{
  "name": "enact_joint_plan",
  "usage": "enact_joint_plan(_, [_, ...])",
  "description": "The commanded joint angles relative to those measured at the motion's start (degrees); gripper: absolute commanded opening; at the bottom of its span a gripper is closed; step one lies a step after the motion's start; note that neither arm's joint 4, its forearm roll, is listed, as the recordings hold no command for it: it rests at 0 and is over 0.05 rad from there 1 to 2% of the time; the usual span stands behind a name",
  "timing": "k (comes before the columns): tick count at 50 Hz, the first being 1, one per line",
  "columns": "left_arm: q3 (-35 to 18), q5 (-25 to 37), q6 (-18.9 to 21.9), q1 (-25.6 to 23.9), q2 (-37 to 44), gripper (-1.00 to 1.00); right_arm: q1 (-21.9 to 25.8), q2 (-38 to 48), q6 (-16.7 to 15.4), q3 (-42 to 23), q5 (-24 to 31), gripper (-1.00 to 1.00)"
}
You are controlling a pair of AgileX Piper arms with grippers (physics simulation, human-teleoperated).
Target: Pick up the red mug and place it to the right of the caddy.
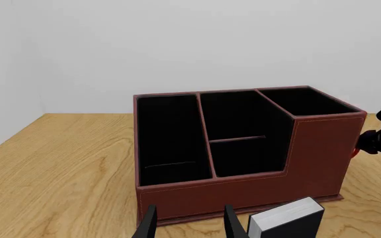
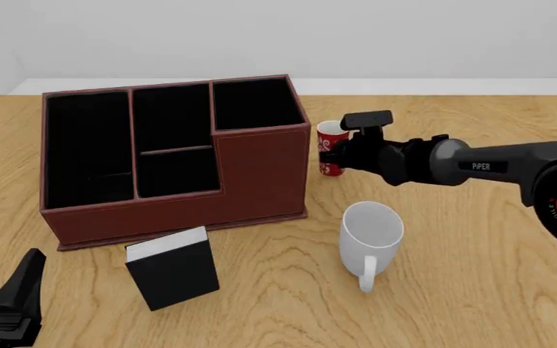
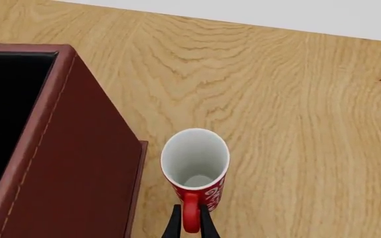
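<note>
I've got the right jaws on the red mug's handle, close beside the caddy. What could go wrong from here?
1. The jaws pinch only the thin handle, so the red mug may swing or slip.
2. The caddy wall stands very close; a leftward drift could bump it.
3. The white mug lies nearby in front; the right arm could knock it.

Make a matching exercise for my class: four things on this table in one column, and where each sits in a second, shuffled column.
Things:
1. red mug
2. white mug
3. black box
4. caddy

Places:
A. in front of the caddy
B. standing upright, nearer than the red mug
C. upright, handle between the right gripper fingers
D. left half of the table

Pairs: 1-C, 2-B, 3-A, 4-D
</note>
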Motion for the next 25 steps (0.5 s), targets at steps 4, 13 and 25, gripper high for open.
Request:
enact_joint_plan(4, [0.0,0.0,0.0,0.0,0.0,1.0,0.03,0.96,1.0,1.02,-0.26,-1.0])
enact_joint_plan(13, [0.0,0.0,0.0,0.0,0.0,1.0,0.13,1.01,1.56,2.28,-0.81,-1.0])
enact_joint_plan(25, [0.0,0.0,0.0,0.0,0.0,1.0,0.28,0.45,1.7,4.52,-1.91,-1.0])
